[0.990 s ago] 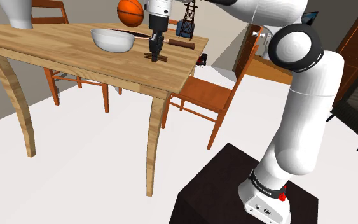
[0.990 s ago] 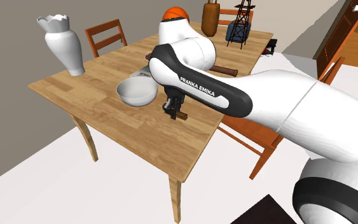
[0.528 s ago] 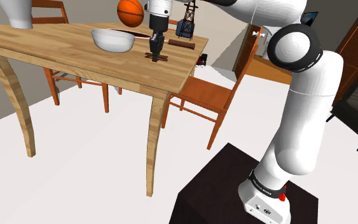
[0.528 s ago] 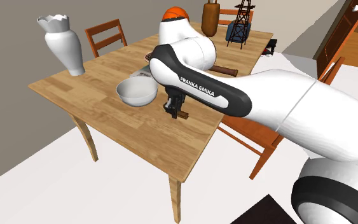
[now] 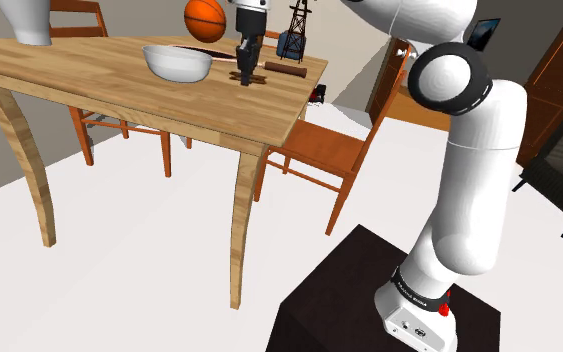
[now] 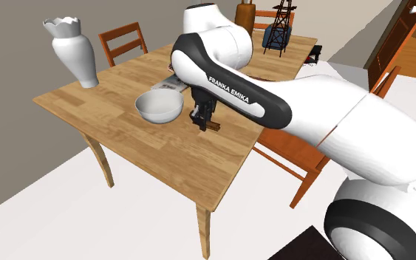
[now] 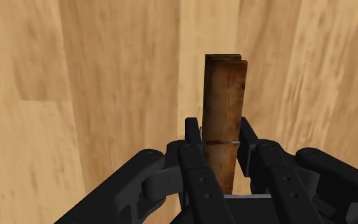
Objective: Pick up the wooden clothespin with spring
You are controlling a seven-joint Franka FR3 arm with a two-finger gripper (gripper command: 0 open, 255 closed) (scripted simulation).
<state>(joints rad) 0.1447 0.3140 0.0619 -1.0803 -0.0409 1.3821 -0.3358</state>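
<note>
Brown, weathered wood marks the slim two-pronged wooden clothespin (image 7: pixel 225 89), which sits between the fingers of the all-black two-finger gripper (image 7: pixel 220 145). The fingers (image 7: pixel 193 159) are closed against its two long sides, so it is clamped, not merely straddled. The grasp step looks done and the lift is the step in hand. In the second exterior view the gripper (image 6: pixel 203 120) hangs low over the pale plank-topped wooden table (image 6: pixel 125 144), just beside the plain white round bowl (image 6: pixel 159 108), with the clothespin (image 6: pixel 213 128) at its tips. Whether the pin is already clear of the tabletop is hard to judge from these angles; at most it is only slightly raised.

The next move calls for a straight, steady rise with the grip kept firm, since the hold is near the middle and the free parts on both sides could swing or slip.

The pin lies roughly flat, parallel to the tabletop. Its long axis runs crosswise to the line between the two fingers. One end juts out past the gripper, toward the second exterior view's lower right.
</note>
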